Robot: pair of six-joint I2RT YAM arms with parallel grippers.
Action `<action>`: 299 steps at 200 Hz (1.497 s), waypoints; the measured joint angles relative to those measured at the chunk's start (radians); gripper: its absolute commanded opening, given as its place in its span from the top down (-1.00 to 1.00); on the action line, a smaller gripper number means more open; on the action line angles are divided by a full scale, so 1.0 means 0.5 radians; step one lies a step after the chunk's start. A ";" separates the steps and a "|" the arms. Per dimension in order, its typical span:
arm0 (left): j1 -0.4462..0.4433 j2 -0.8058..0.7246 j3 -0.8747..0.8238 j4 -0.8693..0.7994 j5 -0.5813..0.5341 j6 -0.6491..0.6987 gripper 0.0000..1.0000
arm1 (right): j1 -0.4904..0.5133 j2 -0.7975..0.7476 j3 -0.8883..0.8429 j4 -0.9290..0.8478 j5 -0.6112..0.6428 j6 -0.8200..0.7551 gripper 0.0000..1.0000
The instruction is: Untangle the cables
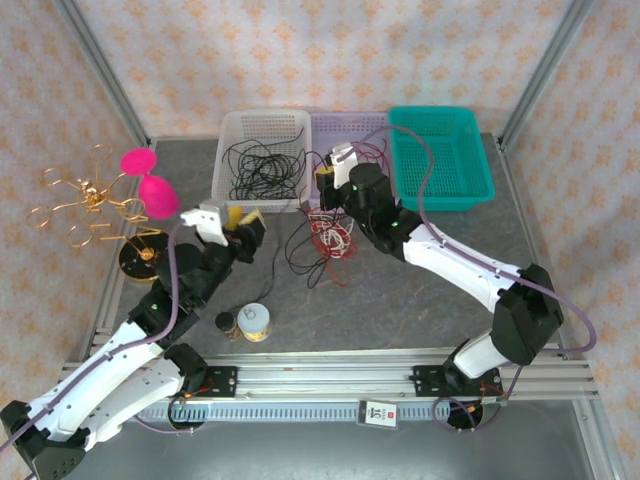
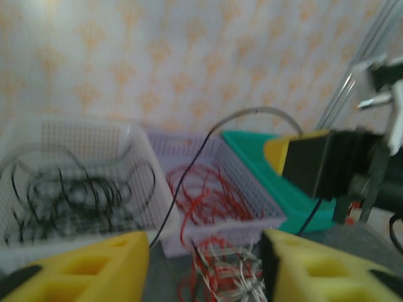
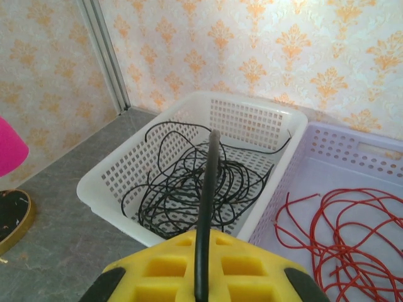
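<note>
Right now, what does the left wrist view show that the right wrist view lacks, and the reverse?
Left wrist view: the teal basket, and a red and off-white cable heap seen past the open left gripper. Right wrist view: a pink object, a round black-and-gold base, and a black cable pinched in the shut right gripper. Both: the white basket holding black cables, and the lilac basket holding red cables.

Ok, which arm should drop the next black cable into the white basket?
Right: the right gripper is shut on a black cable beside the white basket. The left gripper is open, gripping nothing.
</note>
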 measured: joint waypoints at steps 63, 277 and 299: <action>0.000 0.260 0.092 -0.116 0.368 -0.047 -0.52 | 0.000 -0.122 -0.143 -0.100 -0.242 -0.130 1.00; 0.552 1.584 1.164 -0.449 1.490 1.958 -0.34 | -0.138 -0.255 -0.231 -0.486 -0.870 -1.024 1.00; 0.552 1.600 1.170 -0.407 1.490 2.057 -0.36 | -0.139 -0.255 -0.231 -0.501 -0.881 -1.053 1.00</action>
